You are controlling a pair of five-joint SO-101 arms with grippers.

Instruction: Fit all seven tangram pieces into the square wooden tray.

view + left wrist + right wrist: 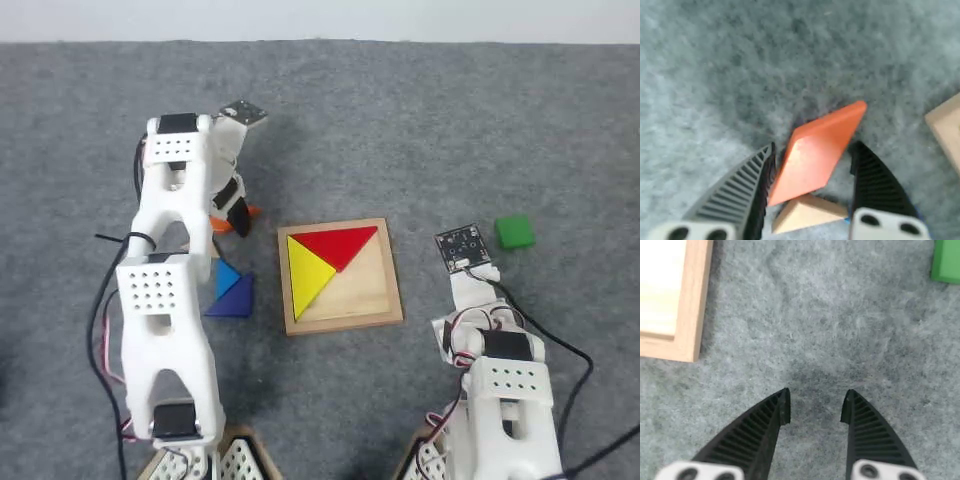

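High view: I am watching the left hand (236, 212) open around one piece beside the part-filled square wooden tray (392, 270).

The left hand has the orange parallelogram (817, 152) between its open fingers. The piece is lying flat on the grey worktop (450, 120) just left of the tray's far corner, with a pale wooden triangle (807, 214) lying beside it. Inside the tray, the red triangle (340, 243) is lying along the far edge and the yellow triangle (305, 275) along the left edge, the two touching. A light blue piece (227, 277) and a dark blue triangle (233, 300) are resting together left of the tray, beside the left arm (165, 300). The right hand (815, 407) is hanging part open over bare worktop right of the tray, holding nothing. The green square (514, 232) is sitting farther right.
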